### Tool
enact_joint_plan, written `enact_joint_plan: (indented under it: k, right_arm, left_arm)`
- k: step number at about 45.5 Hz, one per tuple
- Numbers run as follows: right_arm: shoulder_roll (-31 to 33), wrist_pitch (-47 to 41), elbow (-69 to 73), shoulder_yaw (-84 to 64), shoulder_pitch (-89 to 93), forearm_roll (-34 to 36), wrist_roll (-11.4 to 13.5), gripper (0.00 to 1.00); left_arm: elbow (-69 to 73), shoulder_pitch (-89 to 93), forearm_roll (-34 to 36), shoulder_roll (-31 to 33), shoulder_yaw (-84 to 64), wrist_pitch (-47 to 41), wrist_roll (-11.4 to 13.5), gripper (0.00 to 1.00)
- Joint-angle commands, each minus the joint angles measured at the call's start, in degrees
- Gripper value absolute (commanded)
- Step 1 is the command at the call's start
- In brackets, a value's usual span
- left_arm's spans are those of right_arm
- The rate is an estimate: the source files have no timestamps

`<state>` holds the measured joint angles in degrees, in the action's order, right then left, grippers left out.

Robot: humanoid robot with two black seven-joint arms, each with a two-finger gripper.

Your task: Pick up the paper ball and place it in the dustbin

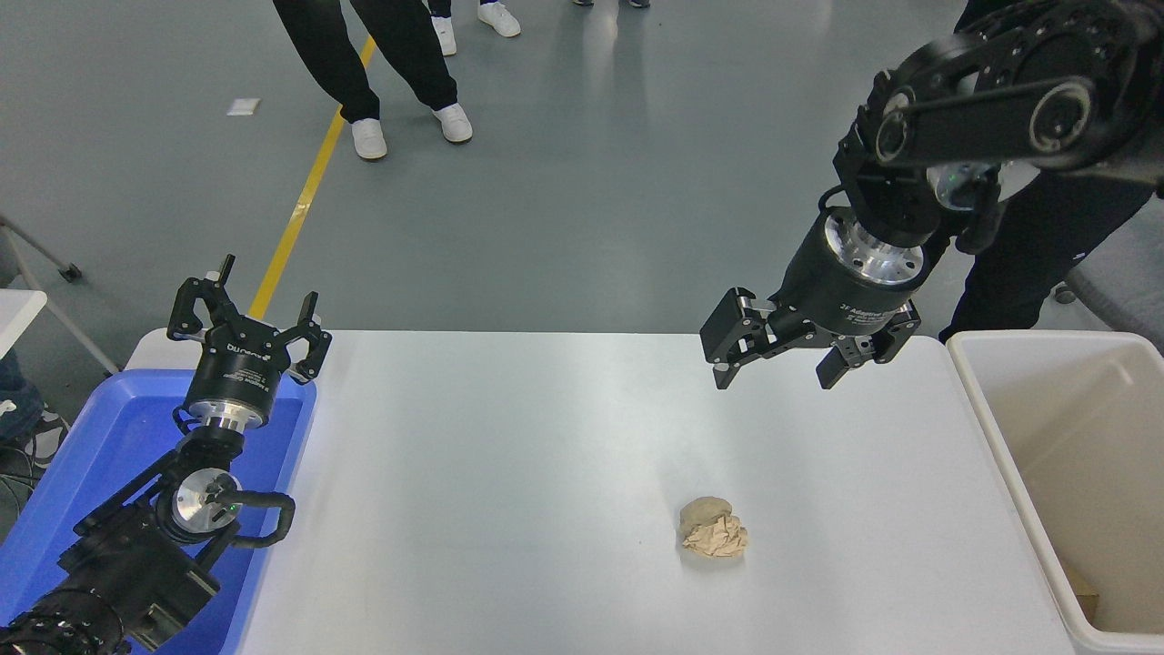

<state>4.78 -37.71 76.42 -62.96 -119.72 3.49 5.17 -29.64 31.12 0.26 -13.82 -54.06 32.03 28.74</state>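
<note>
Tan paper ball (714,529) lies on the white desk (509,473); right hand (777,371) hovers released above, left hand (245,314) released; dustbin (1000,428) is cropped at right.

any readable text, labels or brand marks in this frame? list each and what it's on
"2F Adaptive": white print on the body of the right gripper, partly cut off and blurred; the rest of the line and the smaller line under it can't be read.
White logo on the body of the left gripper: seen upside down, too small to read with confidence.
Nothing readable on the dustbin, blue tray or table.
</note>
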Motion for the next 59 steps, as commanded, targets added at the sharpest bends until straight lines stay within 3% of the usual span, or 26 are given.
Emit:
enact_joint_plan:
  k: [1, 29, 59]
  right_arm:
    - [-3.63, 7.30, -3.99, 0.03, 8.36, -0.41, 0.01, 1.00]
    - [-4.78, 12.57, -16.56, 0.91, 28.66, -0.41, 0.01, 1.00]
    - [-4.78, 14.77, -20.78, 7.41, 37.54, 0.47, 0.01, 1.00]
  left_arm:
    - [0.02, 0.00, 0.00, 0.02, 0.01, 0.05, 0.00, 0.98]
    - [0.02, 0.00, 0.00, 0.02, -0.08, 0.05, 0.00, 0.98]
    - [0.02, 0.00, 0.00, -0.07, -0.08, -0.04, -0.09, 0.98]
